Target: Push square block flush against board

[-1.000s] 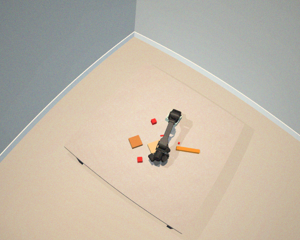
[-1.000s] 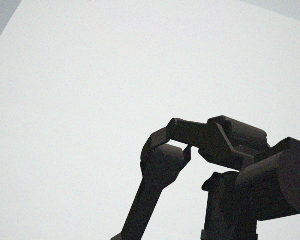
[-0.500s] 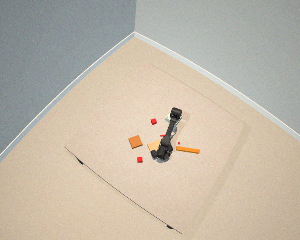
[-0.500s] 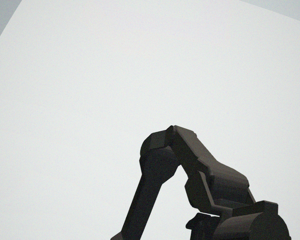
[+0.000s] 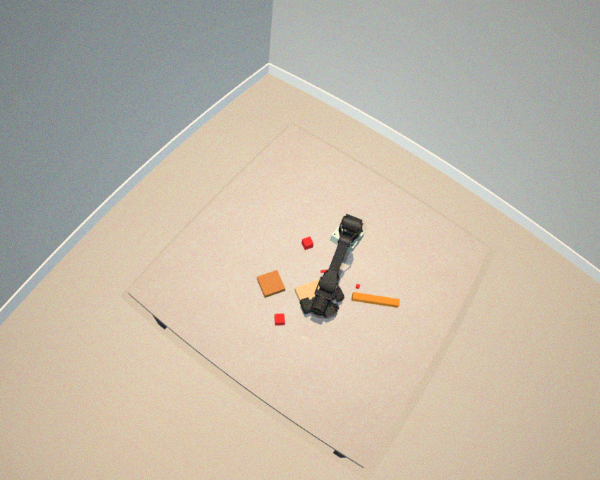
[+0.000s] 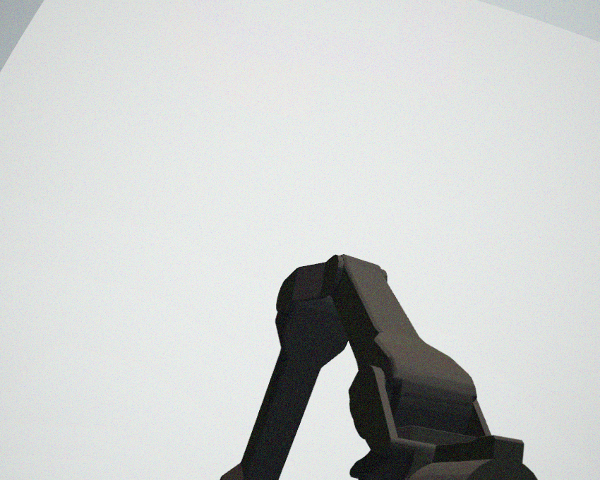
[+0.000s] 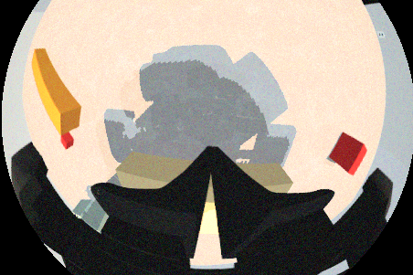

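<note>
The brown-orange square block lies flat in the top view, left of the pale tan board, with a narrow gap between them. The board lies flat, partly hidden by the arm in the top view and by the fingers in the wrist view. My gripper is shut and empty. Its tips appear in front of the board's long side in the wrist view, and whether they touch it is unclear. In the top view the hand hides the fingertips. The square block is hidden in the wrist view. The exterior view shows only arm links.
An orange bar lies right of the board, near a tiny red cube. One red cube lies below the square block, and another red cube lies near the arm's base. A red piece shows beside the arm.
</note>
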`<action>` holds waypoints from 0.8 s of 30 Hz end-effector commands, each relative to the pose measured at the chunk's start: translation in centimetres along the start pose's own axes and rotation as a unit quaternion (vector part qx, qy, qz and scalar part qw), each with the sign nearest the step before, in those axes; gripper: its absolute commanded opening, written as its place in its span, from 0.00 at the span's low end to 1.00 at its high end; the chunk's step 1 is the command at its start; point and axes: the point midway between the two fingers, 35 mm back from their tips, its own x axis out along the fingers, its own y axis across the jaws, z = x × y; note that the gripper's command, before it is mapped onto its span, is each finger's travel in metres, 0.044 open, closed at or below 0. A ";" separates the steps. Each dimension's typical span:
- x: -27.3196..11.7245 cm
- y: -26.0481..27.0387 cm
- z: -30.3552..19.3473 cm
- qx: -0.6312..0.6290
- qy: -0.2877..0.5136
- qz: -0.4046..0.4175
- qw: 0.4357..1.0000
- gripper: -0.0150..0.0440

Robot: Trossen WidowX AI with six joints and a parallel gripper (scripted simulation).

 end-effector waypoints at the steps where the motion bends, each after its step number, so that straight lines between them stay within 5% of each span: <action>1: 0.1 -0.1 -0.7 -0.001 0.002 0.001 1.000 0.25; 24: 0.1 -0.4 -4.6 -0.001 0.004 0.001 1.000 0.25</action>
